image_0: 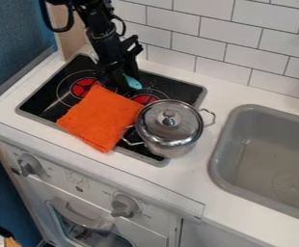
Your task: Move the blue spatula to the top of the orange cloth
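One blue spatula, close at the gripper's right side, above the stove. Cannot tell whether the gripper is wide, narrow or holding it. One orange cloth, nearer the camera than the gripper, on the stove. One lidded pot, nearer and right. One sink, farther right. Two knobs, well below.
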Controlling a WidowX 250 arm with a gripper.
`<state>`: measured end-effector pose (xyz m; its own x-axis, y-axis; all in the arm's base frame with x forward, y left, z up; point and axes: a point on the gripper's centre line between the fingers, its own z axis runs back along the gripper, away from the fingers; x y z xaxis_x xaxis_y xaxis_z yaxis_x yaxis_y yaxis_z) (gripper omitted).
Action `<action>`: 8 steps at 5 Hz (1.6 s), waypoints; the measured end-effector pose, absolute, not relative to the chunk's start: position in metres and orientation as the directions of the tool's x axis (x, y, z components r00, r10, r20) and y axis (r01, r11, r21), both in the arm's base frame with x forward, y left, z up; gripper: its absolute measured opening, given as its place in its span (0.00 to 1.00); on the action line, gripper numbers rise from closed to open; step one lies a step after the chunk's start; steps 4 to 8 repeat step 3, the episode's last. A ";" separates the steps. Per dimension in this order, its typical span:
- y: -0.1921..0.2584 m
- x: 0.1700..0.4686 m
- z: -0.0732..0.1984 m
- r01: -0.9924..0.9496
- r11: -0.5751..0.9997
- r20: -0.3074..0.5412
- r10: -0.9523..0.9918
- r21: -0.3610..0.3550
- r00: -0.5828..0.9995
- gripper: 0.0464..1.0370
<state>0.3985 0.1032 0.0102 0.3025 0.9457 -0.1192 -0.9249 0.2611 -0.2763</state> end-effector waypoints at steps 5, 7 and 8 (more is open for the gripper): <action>0.102 0.401 0.015 -0.927 0.258 -0.135 0.944 -0.272 0.302 0.97; 0.102 0.401 0.015 -0.927 0.258 -0.135 0.944 -0.272 0.302 0.97; 0.102 0.401 0.015 -0.927 0.258 -0.135 0.944 -0.272 0.302 0.97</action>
